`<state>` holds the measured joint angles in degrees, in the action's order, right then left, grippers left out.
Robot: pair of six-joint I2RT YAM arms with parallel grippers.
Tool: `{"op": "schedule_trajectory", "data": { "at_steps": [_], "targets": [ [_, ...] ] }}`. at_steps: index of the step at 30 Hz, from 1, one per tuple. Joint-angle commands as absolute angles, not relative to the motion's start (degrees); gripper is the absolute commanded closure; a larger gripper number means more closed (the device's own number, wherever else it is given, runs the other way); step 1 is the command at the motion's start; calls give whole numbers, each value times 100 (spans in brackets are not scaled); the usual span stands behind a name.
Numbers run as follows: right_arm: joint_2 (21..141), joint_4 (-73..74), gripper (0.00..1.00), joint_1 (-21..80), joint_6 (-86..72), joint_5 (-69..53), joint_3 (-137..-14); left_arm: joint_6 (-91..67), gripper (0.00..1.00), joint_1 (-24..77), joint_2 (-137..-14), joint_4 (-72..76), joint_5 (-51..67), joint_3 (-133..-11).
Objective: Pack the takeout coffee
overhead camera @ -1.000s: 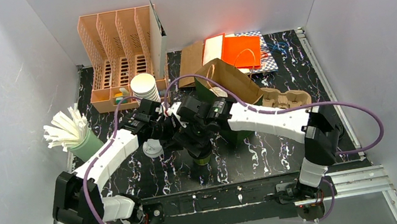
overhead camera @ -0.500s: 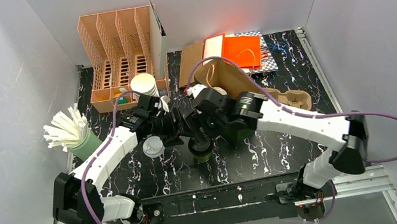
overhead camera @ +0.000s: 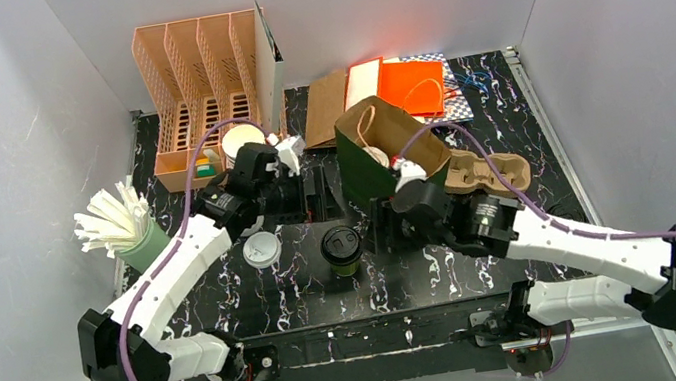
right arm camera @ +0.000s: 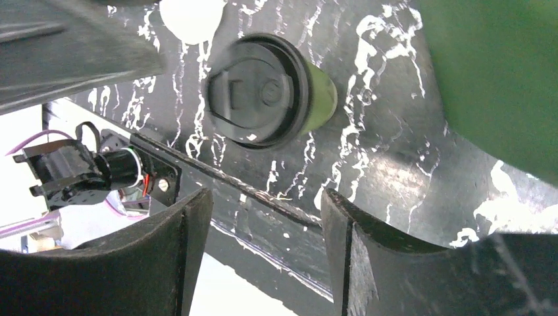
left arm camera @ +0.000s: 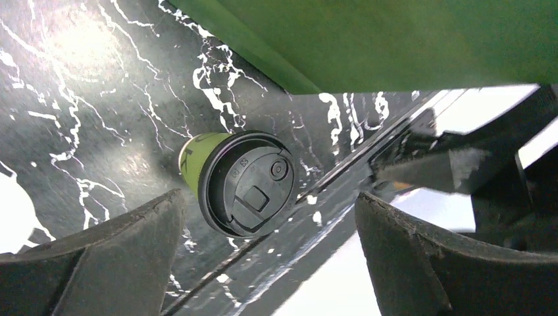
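Note:
The takeout coffee (overhead camera: 341, 249) is a green cup with a black lid, standing upright on the black marbled table, near the front centre. It shows in the left wrist view (left arm camera: 245, 183) and the right wrist view (right arm camera: 263, 89), below and ahead of both sets of jaws. My left gripper (overhead camera: 312, 194) hovers just behind the cup, open and empty (left arm camera: 268, 201). My right gripper (overhead camera: 378, 228) sits just right of the cup, jaws apart with nothing between them (right arm camera: 264, 197). An open green paper bag (overhead camera: 365, 181) stands behind and right of the cup.
A loose white lid (overhead camera: 262, 250) lies left of the cup. A stack of white cups (overhead camera: 243, 139) and a wooden organizer (overhead camera: 196, 80) stand at the back left, and straws in a green holder (overhead camera: 117, 224) at the left. A cardboard cup carrier (overhead camera: 488, 173) and flat paper bags (overhead camera: 404, 84) lie at the right and back.
Both grippers have drawn away from the lidded cup, which stays on the table. The left gripper opened wide and moved back. The right arm pulled back to the right and its jaws narrowed a little.

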<state>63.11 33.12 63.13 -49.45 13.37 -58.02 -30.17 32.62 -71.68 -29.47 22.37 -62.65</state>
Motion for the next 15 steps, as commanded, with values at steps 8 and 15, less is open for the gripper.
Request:
{"op": "schedule_trajectory", "data": {
  "at_steps": [8, 15],
  "targets": [
    [4941, 1382, 41, 6337, -6772, 1951, -3574, -290, 5, 4388, -7269, -3198, 1231, -6756],
    [5018, -104, 47, 6292, -7268, 1771, -2515, 374, 5, 4608, -7399, -3358, 1530, -6775]
  ]
}}
